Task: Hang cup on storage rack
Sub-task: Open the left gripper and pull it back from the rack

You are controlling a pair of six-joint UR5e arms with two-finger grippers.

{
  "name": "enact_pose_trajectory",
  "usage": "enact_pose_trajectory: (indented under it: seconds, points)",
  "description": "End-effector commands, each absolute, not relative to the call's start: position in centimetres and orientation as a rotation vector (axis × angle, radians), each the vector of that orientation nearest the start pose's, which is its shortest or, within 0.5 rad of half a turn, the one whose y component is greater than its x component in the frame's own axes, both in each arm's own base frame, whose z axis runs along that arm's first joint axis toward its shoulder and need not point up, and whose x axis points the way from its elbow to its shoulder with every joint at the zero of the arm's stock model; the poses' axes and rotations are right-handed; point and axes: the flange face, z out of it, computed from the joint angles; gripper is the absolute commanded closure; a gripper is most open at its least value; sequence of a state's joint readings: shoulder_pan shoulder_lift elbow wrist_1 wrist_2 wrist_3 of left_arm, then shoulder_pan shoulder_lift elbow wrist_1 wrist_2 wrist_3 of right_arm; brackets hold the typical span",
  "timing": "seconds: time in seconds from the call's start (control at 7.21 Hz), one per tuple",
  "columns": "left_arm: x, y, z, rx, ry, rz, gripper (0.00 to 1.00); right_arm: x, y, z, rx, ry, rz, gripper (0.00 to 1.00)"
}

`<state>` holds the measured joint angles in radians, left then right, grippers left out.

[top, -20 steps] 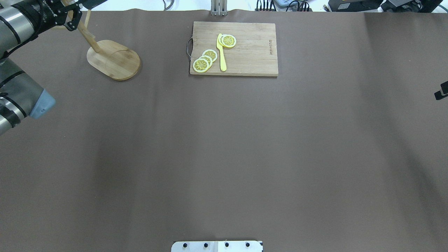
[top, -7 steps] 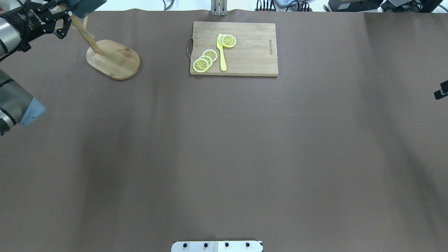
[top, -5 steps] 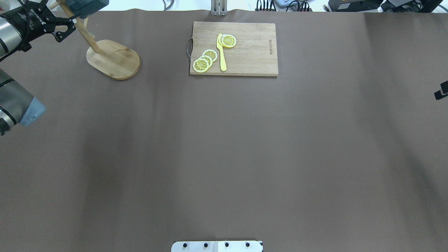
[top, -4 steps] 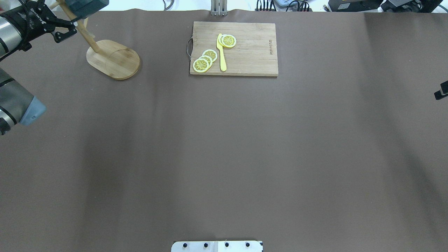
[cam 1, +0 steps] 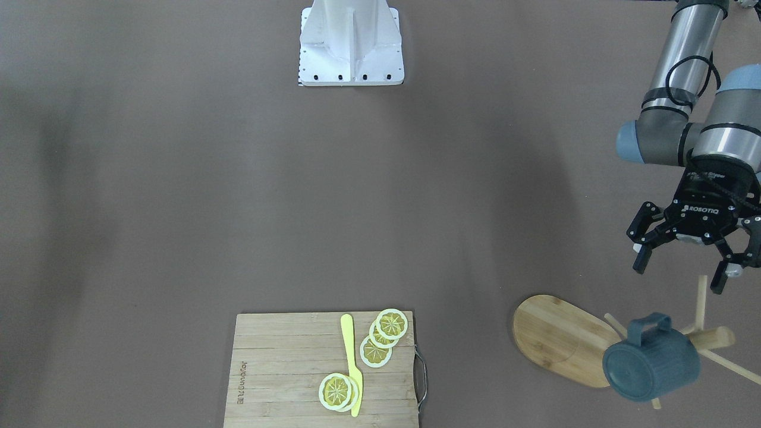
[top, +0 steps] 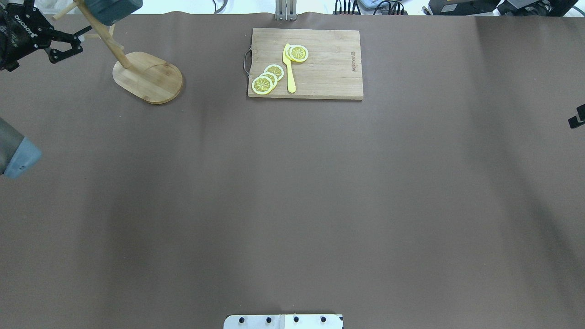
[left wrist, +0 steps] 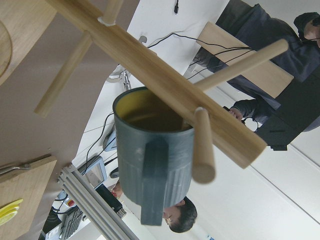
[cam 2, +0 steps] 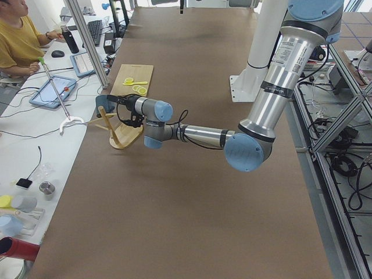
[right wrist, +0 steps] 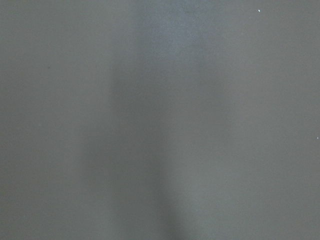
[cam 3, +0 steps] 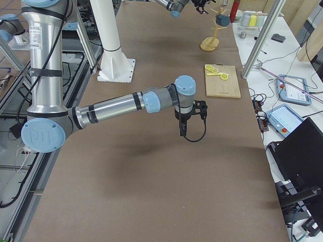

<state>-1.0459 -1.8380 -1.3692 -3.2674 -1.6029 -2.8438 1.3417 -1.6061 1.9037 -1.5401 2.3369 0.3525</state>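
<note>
Nearest the robot, the white mounting plate (cam 1: 351, 41) sits at the desk's (top: 292, 205) robot-side edge; ahead of it lies a wide stretch of bare brown cover; the right arm reaches out over this stretch on the robot's right, its right end effector (cam 3: 181, 132) pointing down above the desk with nothing seen in it; its jaws stand wide apart, though the overhead view catches only a black scrap of it at the edge and its own wrist camera shows only brown cover.

Farther out, on the robot's left, the left end effector (cam 1: 679, 274) hangs with its jaws spread wide and nothing between them; it is on the robot's side of the storage rack (cam 1: 559, 339), close to one thin peg and apart from the cup (cam 1: 651, 362).

The storage rack stands on its oval base near the desk's far left corner; the cup hangs from it clear of the desk, tipped on its side with its mouth toward the post; the left wrist view shows its yellowish inside and a peg crossing by the handle.

Toward the middle of the far edge lies a cutting board (cam 1: 285, 368); on it are lemon slices (cam 1: 392, 324) and a yellow knife (cam 1: 354, 368).
</note>
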Motion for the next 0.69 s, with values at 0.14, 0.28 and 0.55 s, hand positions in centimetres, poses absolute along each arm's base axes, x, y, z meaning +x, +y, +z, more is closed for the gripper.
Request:
enact_pose_trajectory:
  seconds: [0.14,0.28,0.55]
  points:
    - [15.1,-52.2,46.5,0.419,1.813,-1.143,0.02,-3.1,-48.0,50.8,0.102,-0.81,0.006,0.0]
    - [14.4,-51.2,48.6,0.61,1.669,-1.002,0.02,-2.5,-48.0,51.1,0.119,-0.789,-0.007,0.0]
    - [12.5,-48.2,53.7,0.94,1.291,-0.63,0.02,-1.4,-48.0,52.1,0.151,-0.718,-0.035,0.0]
